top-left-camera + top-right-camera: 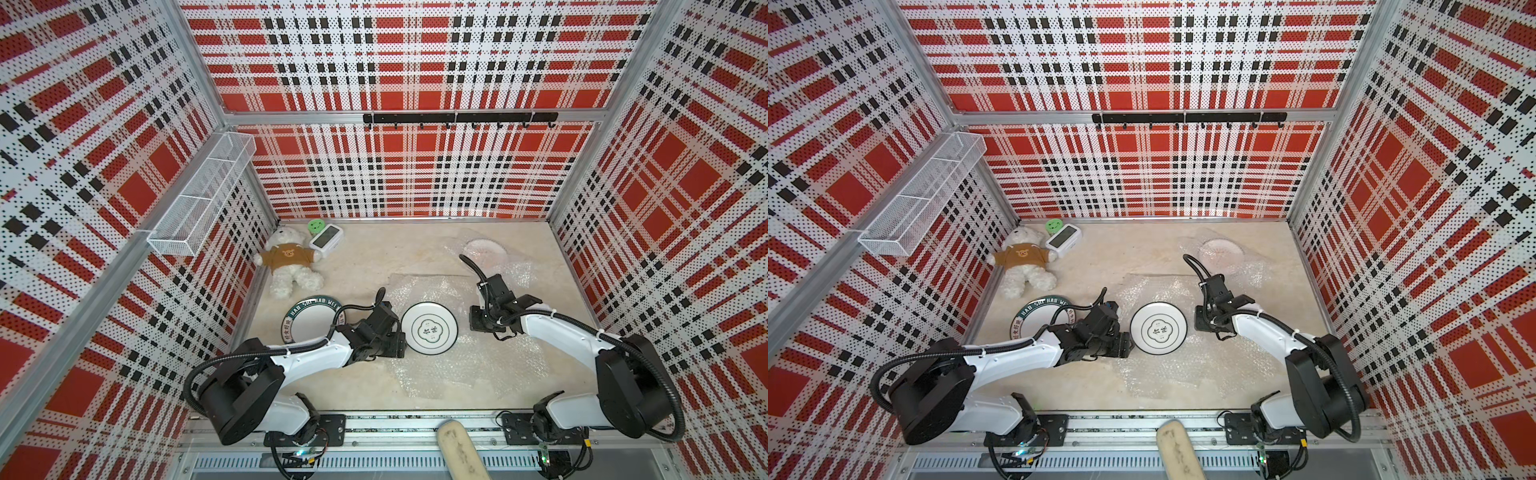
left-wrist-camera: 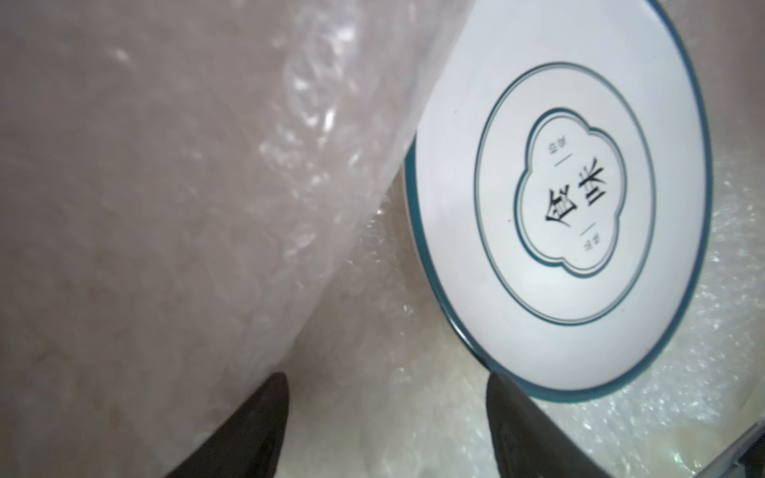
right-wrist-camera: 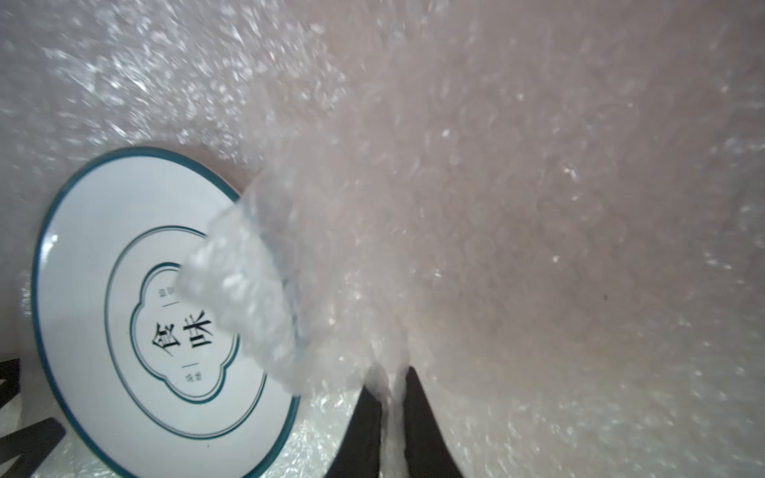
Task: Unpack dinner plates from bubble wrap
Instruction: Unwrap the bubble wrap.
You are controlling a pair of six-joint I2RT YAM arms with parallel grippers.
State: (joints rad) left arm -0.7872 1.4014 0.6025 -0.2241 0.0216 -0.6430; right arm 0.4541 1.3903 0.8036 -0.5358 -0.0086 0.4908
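Note:
A white dinner plate with a dark central emblem [image 1: 429,328] [image 1: 1158,328] lies bare on a spread sheet of bubble wrap [image 1: 436,374]. My left gripper [image 1: 401,338] [image 2: 387,385] is open at the plate's left rim [image 2: 559,207], one finger beside the edge. My right gripper [image 1: 473,323] [image 3: 391,380] is shut on a pinched fold of bubble wrap [image 3: 496,207] just right of the plate [image 3: 124,310]. A plate with a dark lettered rim [image 1: 309,318] lies bare at the left, partly under my left arm. A pinkish plate [image 1: 484,249] sits wrapped at the back right.
A teddy bear [image 1: 289,262], a white clock [image 1: 327,239] and a green round thing [image 1: 316,226] sit in the back left corner. A wire basket [image 1: 203,195] hangs on the left wall and a hook rail [image 1: 459,117] on the back wall. A beige padded bar [image 1: 457,453] pokes in at the front.

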